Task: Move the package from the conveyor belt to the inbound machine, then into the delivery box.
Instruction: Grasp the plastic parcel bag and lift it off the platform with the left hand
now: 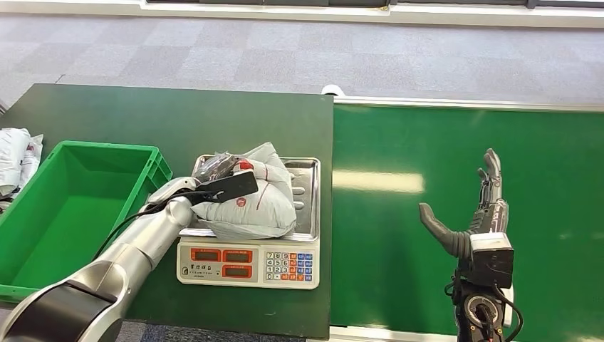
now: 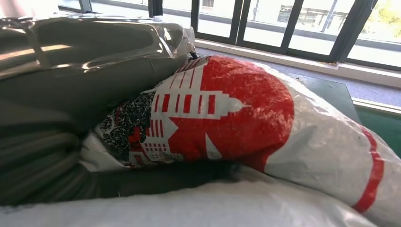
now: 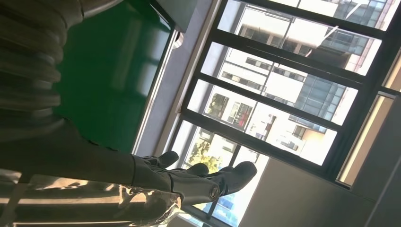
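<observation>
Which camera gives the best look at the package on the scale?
The head view: the whole package lies on the scale, with the left hand on it. The left wrist view shows its red print up close; the right wrist view faces windows.

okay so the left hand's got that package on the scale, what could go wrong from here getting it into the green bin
The package is a soft, bulging bag, and the left hand grips it from one side, so it may sag or slip out when lifted. It overhangs the scale tray, so a dragging lift might shift the scale. The green bin has a raised wall beside the scale; a low carry could snag there.
</observation>
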`<action>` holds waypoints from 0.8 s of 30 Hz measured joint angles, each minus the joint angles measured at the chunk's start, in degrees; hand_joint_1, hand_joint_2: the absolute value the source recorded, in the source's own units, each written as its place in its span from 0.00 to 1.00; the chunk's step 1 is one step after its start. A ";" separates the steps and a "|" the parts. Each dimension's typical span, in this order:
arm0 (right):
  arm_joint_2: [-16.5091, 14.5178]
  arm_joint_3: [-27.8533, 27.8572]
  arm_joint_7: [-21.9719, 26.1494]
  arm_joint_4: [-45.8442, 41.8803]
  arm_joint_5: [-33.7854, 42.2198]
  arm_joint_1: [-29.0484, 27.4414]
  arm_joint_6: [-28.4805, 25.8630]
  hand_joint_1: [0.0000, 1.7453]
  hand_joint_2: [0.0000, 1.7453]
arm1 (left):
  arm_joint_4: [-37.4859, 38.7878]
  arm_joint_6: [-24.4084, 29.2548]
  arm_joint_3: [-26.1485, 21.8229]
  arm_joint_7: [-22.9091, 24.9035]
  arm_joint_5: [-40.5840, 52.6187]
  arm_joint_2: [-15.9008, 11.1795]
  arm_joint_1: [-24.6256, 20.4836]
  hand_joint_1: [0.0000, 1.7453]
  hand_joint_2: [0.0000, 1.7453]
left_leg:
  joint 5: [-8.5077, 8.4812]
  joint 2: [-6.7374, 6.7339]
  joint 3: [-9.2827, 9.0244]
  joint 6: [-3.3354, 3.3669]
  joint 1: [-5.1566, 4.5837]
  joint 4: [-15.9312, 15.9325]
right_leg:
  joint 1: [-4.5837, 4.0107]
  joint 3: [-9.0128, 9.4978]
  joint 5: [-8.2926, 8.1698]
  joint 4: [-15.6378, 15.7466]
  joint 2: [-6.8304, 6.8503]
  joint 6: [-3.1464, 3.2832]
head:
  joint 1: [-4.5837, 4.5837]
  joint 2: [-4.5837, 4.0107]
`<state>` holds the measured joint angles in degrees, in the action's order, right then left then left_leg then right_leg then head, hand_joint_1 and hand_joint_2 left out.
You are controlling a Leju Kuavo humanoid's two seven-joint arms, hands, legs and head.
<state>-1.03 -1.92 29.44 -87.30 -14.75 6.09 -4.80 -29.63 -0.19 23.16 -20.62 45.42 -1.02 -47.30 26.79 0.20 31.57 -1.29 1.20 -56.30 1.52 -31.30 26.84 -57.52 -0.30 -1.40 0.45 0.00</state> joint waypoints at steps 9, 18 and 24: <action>-0.04 0.00 -0.09 0.00 0.03 0.01 0.08 0.00 1.00 | 1.02 -0.01 0.22 -0.07 -0.07 0.02 -0.87 1.00 1.00 | 0.03 -0.01 0.02 -0.01 0.00 -0.01 | 0.00 -0.04 0.01 0.00 0.00 0.00 | 0.02 0.00; -0.10 0.16 -1.16 -0.04 1.85 -0.41 1.05 0.00 1.00 | -1.33 13.85 -0.58 -6.58 -4.29 -0.30 1.15 0.95 1.00 | -0.04 -0.12 0.18 -0.01 0.00 -0.02 | 0.00 -0.31 -0.06 -0.01 -0.05 0.01 | 0.01 0.00; -0.32 1.52 -3.88 -0.50 2.35 -4.92 1.07 0.00 1.00 | -32.36 34.65 -5.48 -10.21 -6.54 -4.41 11.44 0.85 1.00 | -0.13 -0.24 1.05 -0.04 0.03 -0.06 | -0.04 -1.19 -0.16 -0.08 -0.17 0.00 | 0.02 0.00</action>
<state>-1.36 -0.41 25.56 -87.79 -12.40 1.17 -3.74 -61.99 34.47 17.68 -30.84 38.88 -5.44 -35.85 26.66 -0.05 32.62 -1.33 1.23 -56.36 1.49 -32.50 26.68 -57.60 -0.47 -1.39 0.47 0.00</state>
